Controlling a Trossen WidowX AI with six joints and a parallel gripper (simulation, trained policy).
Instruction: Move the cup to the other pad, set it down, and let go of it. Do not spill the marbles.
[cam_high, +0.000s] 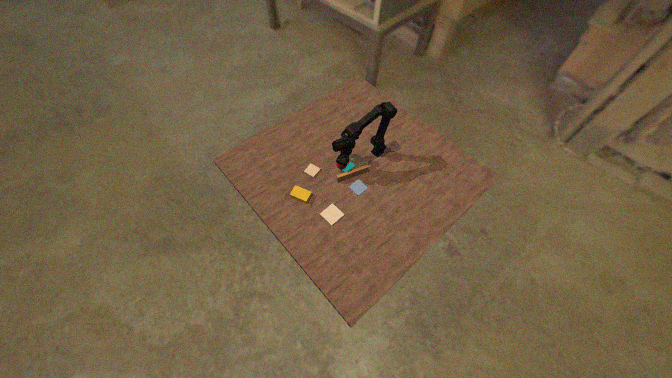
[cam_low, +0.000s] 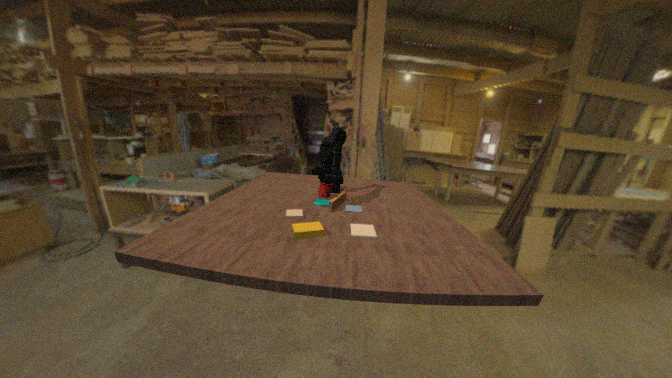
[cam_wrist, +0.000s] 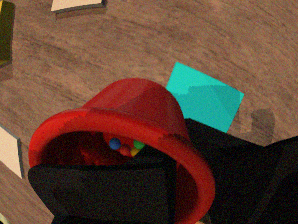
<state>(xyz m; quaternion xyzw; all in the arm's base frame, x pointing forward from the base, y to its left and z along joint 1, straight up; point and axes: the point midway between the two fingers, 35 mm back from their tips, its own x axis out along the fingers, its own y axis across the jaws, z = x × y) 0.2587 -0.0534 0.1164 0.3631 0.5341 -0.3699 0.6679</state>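
Note:
The red cup (cam_high: 341, 165) (cam_low: 325, 189) (cam_wrist: 137, 97) is held by my gripper (cam_high: 342, 159) (cam_low: 329, 180) (cam_wrist: 178, 126), which is shut on its wall near the rim. Several small marbles (cam_wrist: 115, 144) show inside the cup in the wrist view. The cup looks raised a little, close beside the teal pad (cam_high: 350, 166) (cam_low: 320, 202) (cam_wrist: 202, 102), part of which the gripper hides in the wrist view. Its exact height and tilt are hard to tell. The blue-grey pad (cam_high: 358, 187) (cam_low: 353, 208) has nothing on it.
A low wooden barrier (cam_high: 353, 173) (cam_low: 338, 201) stands between the two coloured pads. A yellow block (cam_high: 301, 193) (cam_low: 308, 230) (cam_wrist: 5, 37), a smaller cream tile (cam_high: 312, 170) (cam_low: 294, 213) and a larger cream tile (cam_high: 332, 214) (cam_low: 363, 230) lie farther from the arm's base.

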